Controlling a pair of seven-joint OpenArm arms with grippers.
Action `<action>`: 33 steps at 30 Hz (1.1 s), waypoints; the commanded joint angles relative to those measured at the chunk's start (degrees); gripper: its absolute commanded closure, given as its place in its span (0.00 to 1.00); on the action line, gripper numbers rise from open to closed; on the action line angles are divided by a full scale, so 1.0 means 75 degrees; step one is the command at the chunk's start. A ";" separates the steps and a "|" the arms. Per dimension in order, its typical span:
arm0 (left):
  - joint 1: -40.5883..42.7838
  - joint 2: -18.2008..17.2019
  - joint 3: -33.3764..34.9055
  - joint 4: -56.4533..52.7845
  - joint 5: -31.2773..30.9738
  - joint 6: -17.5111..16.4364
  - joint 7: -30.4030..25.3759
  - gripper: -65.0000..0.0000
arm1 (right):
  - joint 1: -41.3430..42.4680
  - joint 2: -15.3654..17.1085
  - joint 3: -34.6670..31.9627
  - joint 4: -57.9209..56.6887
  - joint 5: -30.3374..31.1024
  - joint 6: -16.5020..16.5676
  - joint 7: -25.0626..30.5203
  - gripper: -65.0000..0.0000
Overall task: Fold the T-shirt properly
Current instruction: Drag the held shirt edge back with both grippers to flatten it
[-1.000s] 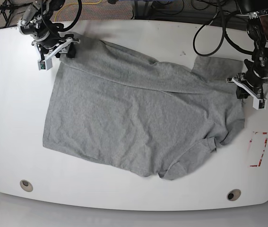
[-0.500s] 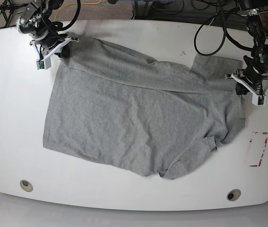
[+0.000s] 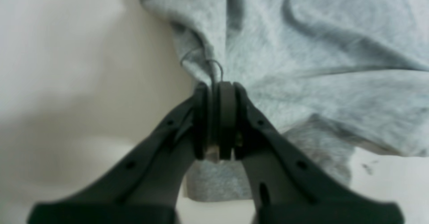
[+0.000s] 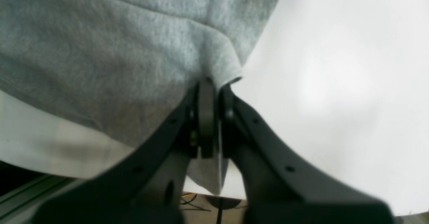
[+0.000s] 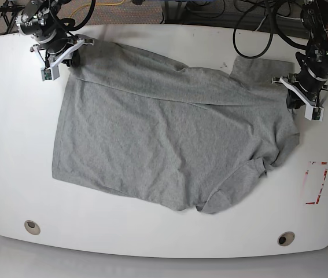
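The heather-grey T-shirt (image 5: 169, 145) lies spread plain side up across the white table (image 5: 13, 133), wrinkled, with a sleeve bunched at the front right. At the far left corner, my right gripper (image 5: 71, 58) is shut on the shirt's edge; the right wrist view shows the cloth (image 4: 134, 43) pinched between the closed fingers of the right gripper (image 4: 211, 83). On the right side, my left gripper (image 5: 294, 98) is shut on a gathered fold of the shirt. In the left wrist view, fabric (image 3: 318, 49) bunches into the closed left gripper (image 3: 216, 86).
A red-outlined mark (image 5: 315, 182) lies on the table near its right edge. Two round grommets (image 5: 32, 226) (image 5: 286, 238) sit near the front edge. Black cables (image 5: 256, 35) trail over the back edge.
The right gripper has closed on the shirt's far left corner. Both grippers have moved up slightly, drawing the shirt's upper edge with them.
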 commanded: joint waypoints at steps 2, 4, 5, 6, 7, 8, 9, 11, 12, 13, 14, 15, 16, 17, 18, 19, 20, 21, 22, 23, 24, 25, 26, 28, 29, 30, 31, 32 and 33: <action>-0.0031 -0.0084 -0.0024 0.0529 -0.0093 -0.0004 -0.0046 0.94 | 0.0051 0.0086 0.0012 0.0252 0.0097 0.0010 0.0088 1.00; -0.0125 -0.0084 -0.0024 0.0553 -0.0281 -0.0004 -0.0011 0.94 | 0.0133 0.0215 0.0000 0.0264 0.0109 0.0010 0.0088 1.00; -0.0277 -0.0096 -0.0024 0.0553 -0.0445 -0.0004 -0.0011 0.94 | 0.0286 0.0286 -0.0012 0.0264 0.0109 0.0010 0.0088 1.00; -0.0324 -0.0096 -0.0024 0.0553 -0.0492 -0.0004 0.0001 0.94 | 0.0332 0.0309 -0.0012 0.0264 0.0109 0.0010 0.0088 1.00; -0.0465 -0.0096 -0.0024 0.0541 -0.0621 -0.0004 0.0001 0.94 | 0.0461 0.0356 0.0000 0.0252 0.0109 0.0010 0.0088 1.00; -0.0570 -0.0096 -0.0024 0.0541 -0.0714 -0.0004 0.0001 0.94 | 0.0567 0.0426 0.0000 0.0252 0.0109 0.0010 0.0088 1.00; -0.0629 -0.0096 -0.0013 0.0541 -0.0761 0.0007 0.0001 0.94 | 0.0626 0.0461 0.0000 0.0252 0.0109 0.0010 0.0088 1.00; -0.0816 -0.0096 0.0011 0.0541 -0.0820 0.0019 0.0001 0.94 | 0.0836 0.0602 0.0000 0.0252 0.0109 0.0010 0.0088 1.00; -0.0969 -0.0096 0.0011 0.0529 -0.0843 0.0031 0.0001 0.94 | 0.0954 0.0649 0.0000 0.0241 0.0109 0.0010 0.0088 1.00; -0.1203 -0.0084 0.0023 0.0529 -0.0843 0.0031 0.0001 0.94 | 0.1094 0.0719 0.0000 0.0229 0.0109 0.0010 0.0088 1.00; -0.1285 -0.0084 0.0023 0.0529 -0.0843 0.0031 0.0001 0.94 | 0.1165 0.0754 0.0000 0.0229 0.0109 0.0010 0.0088 1.00; -0.1484 -0.0084 0.0034 0.0506 -0.0855 0.0031 0.0012 0.94 | 0.1317 0.0813 0.0000 0.0229 0.0109 0.0010 0.0088 1.00; -0.1613 -0.0084 0.0081 0.0494 -0.0855 0.0031 0.0012 0.94 | 0.1399 0.0837 0.0000 0.0229 0.0109 0.0010 0.0088 1.00; -0.1754 -0.0084 0.0152 0.0471 -0.0855 0.0031 0.0012 0.94 | 0.1528 0.0895 0.0000 0.0229 0.0109 0.0010 0.0077 1.00; -0.1860 -0.0084 0.0198 0.0459 -0.0855 0.0031 0.0024 0.94 | 0.1598 0.0942 0.0000 0.0229 0.0109 0.0010 0.0077 1.00; -0.2035 -0.0084 0.0257 0.0459 -0.0843 0.0031 0.0071 0.94 | 0.1739 0.1012 0.0000 0.0229 0.0109 0.0010 0.0077 1.00; -0.2153 -0.0072 0.0292 0.0459 -0.0832 0.0031 0.0129 0.94 | 0.1809 0.1048 0.0000 0.0229 0.0109 0.0010 0.0077 1.00; -0.2328 -0.0072 0.0316 0.0459 -0.0820 0.0031 0.0305 0.94 | 0.1915 0.1130 0.0000 0.0229 0.0109 0.0010 0.0065 1.00; -0.2446 -0.0072 0.0327 0.0447 -0.0820 0.0031 0.0481 0.94 | 0.1997 0.1176 0.0000 0.0229 0.0109 0.0010 0.0065 1.00; -0.2528 -0.0072 0.0327 0.0447 -0.0820 0.0031 0.0669 0.94 | 0.2044 0.1223 0.0000 0.0217 0.0109 0.0010 0.0065 1.00; -0.2610 -0.0072 0.0316 0.0447 -0.0820 0.0031 0.0915 0.94 | 0.2079 0.1247 0.0000 0.0217 0.0109 0.0010 0.0065 1.00; -0.2645 -0.0072 0.0304 0.0447 -0.0820 0.0031 0.1079 0.94 | 0.2091 0.1270 0.0000 0.0217 0.0109 0.0010 0.0053 1.00; -0.2668 -0.0072 0.0281 0.0447 -0.0843 0.0031 0.1384 0.94 | 0.2102 0.1258 0.0000 0.0217 0.0109 0.0010 0.0041 1.00; -0.2610 -0.0072 0.0281 0.0447 -0.0855 0.0031 0.1571 0.93 | 0.2102 0.1258 0.0000 0.0217 0.0109 0.0010 -0.0029 1.00; -0.2434 -0.0072 0.0269 0.0435 -0.0855 0.0031 0.1642 0.93 | 0.2102 0.1258 0.0000 0.0217 0.0109 0.0010 -0.0111 1.00; -0.2340 -0.0072 0.0269 0.0435 -0.0855 0.0031 0.1653 0.93 | 0.2091 0.1258 0.0000 0.0217 0.0109 0.0010 -0.0146 1.00; -0.2094 -0.0072 0.0234 0.0435 -0.0855 0.0031 0.1653 0.93 | 0.2056 0.1235 0.0000 0.0217 0.0109 0.0010 -0.0205 1.00; -0.1965 -0.0072 0.0175 0.0435 -0.0867 0.0031 0.1653 0.93 | 0.2044 0.1223 0.0000 0.0217 0.0109 0.0010 -0.0205 1.00; -0.1754 -0.0072 0.0081 0.0435 -0.0867 0.0031 0.1653 0.93 | 0.2009 0.1200 0.0012 0.0217 0.0085 0.0010 -0.0216 1.00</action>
